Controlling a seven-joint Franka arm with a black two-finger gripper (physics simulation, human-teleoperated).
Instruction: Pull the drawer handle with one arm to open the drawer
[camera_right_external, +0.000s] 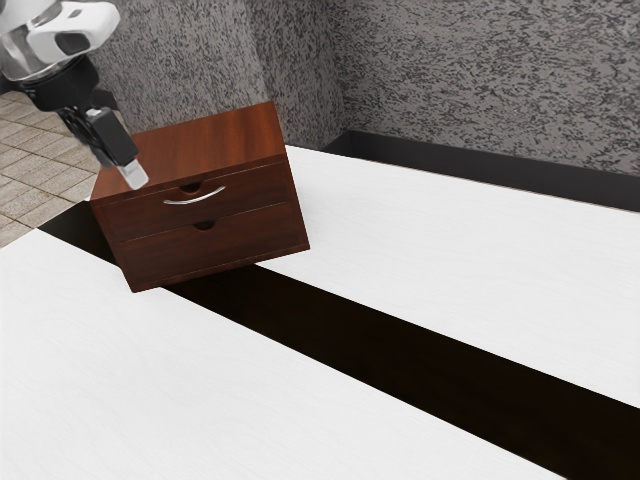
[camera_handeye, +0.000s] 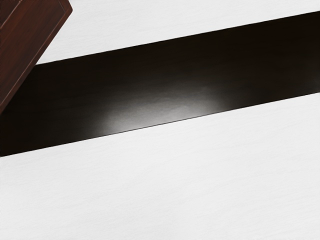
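**Arm Closes on Cabinet, Drawer Not Yet Touched**

A white desk (camera_right_external: 480, 260), crossed by a black stripe (camera_right_external: 400, 350) running from 10 o'clock to 4 o'clock, carries a dark wooden cabinet (camera_right_external: 210, 135) at 10 o'clock in the exterior view. The cabinet is turned at an angle, its front facing 6 o'clock. The top drawer (camera_right_external: 250, 195) looks shut, flush with the lower drawer (camera_right_external: 240, 240). The arm (camera_right_external: 55, 40) reaches in from 10 o'clock. The slim silver handle (camera_right_external: 195, 198) lies across the top drawer's middle. The claw (camera_right_external: 133, 176) hangs just beside the cabinet's front upper corner, at 10 o'clock of the handle and apart from it. Whether the claw is open or closed cannot be told from here; nothing is seen in it.

The chief risk, by this reading, is the near corner. A sideways move toward 3 o'clock at this height could clip the cabinet's edge and shove the whole piece, which appears to stand loose on the desk. The handle's shallow bow leaves little behind it to hook, so a poor approach may slip off. A pull not squared to the angled front could drag or swing the cabinet instead of sliding the drawer.

Ahead of the drawer, toward 6 o'clock, the desk lies bare across the stripe, as the wrist view shows beyond the cabinet's corner. At 9 o'clock the desk's edge and a tiled floor (camera_right_external: 30, 160) sit near the cabinet.
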